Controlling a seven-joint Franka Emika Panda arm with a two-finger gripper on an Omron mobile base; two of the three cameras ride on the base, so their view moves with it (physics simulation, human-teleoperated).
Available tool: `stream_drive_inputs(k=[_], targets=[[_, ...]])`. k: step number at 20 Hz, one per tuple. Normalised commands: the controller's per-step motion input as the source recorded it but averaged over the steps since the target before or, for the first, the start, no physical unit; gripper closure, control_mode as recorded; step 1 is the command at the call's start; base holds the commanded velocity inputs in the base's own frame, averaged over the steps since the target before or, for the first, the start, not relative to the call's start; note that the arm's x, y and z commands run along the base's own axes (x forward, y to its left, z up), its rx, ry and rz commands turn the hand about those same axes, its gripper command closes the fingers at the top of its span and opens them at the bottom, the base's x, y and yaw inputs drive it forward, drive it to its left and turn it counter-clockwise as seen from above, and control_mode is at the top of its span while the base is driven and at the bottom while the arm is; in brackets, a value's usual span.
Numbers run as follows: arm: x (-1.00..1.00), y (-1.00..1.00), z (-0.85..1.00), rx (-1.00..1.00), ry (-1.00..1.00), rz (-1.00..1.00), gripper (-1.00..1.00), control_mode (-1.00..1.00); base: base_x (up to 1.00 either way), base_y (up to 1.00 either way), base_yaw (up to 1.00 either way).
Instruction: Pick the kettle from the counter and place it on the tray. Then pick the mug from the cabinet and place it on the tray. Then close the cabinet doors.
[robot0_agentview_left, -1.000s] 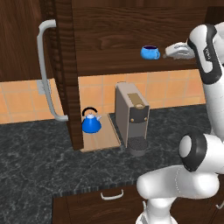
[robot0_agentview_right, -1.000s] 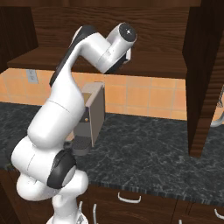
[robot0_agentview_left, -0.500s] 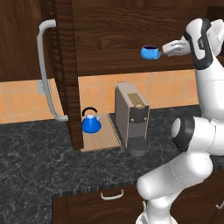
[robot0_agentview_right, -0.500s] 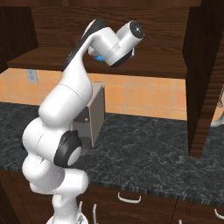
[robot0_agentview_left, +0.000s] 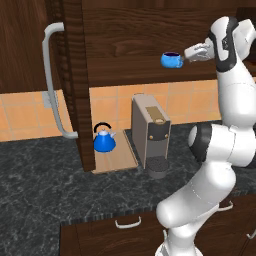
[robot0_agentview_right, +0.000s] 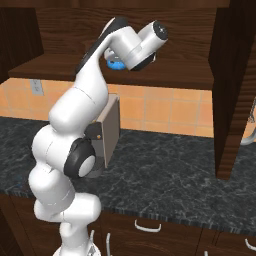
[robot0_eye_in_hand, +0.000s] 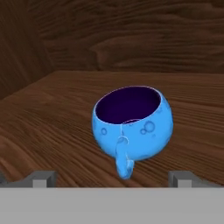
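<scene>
Dark wood surrounds the whole working area: a wall cabinet (robot0_agentview_left: 150, 40) hangs open above a black marbled counter (robot0_agentview_left: 60, 185), with orange tiles behind. One open door (robot0_agentview_left: 75, 85) stands edge-on at the left of the left base view, its long grey bar handle (robot0_agentview_left: 54, 85) facing out; the other door (robot0_agentview_right: 232, 90) hangs open at the right of the right base view.

Down on the counter the kettle (robot0_agentview_left: 104, 139) already sits on the tray (robot0_agentview_left: 117, 157), just left of the grey coffee machine (robot0_agentview_left: 149, 135), so by my reading the mug is the step in hand.

The mug (robot0_eye_in_hand: 132, 127) stands upright on the cabinet shelf (robot0_eye_in_hand: 52, 113), near its front edge, mouth up. In the hand view it lies straight ahead of the gripper (robot0_eye_in_hand: 113, 178), centred between the two finger tips, with its handle turned toward the camera and hanging between them. In the left base view the gripper (robot0_agentview_left: 186, 56) reaches in level from the right and the mug (robot0_agentview_left: 171, 60) is just to its left, close off the finger ends; whether they touch I cannot tell.

The jaws stand spread, wider than the handle and roughly as wide as the mug body, with nothing pinched between them. A short straight push toward the back of the cabinet would likely bring the fingers alongside the handle or the bowl before squeezing
</scene>
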Motion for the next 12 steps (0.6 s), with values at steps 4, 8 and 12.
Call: stream_drive_inputs(k=[4, 8, 12], targets=[[0.13, 0.02, -0.12, -0.01, 0.0, 0.04, -1.0, -1.0, 0.0, 0.0, 0.0], [0.08, 0.09, -0.17, -0.02, 0.0, 0.04, -1.0, -1.0, 0.0, 0.0, 0.0], [0.08, 0.11, -0.06, 0.0, 0.0, 0.02, -1.0, -1.0, 0.0, 0.0, 0.0]])
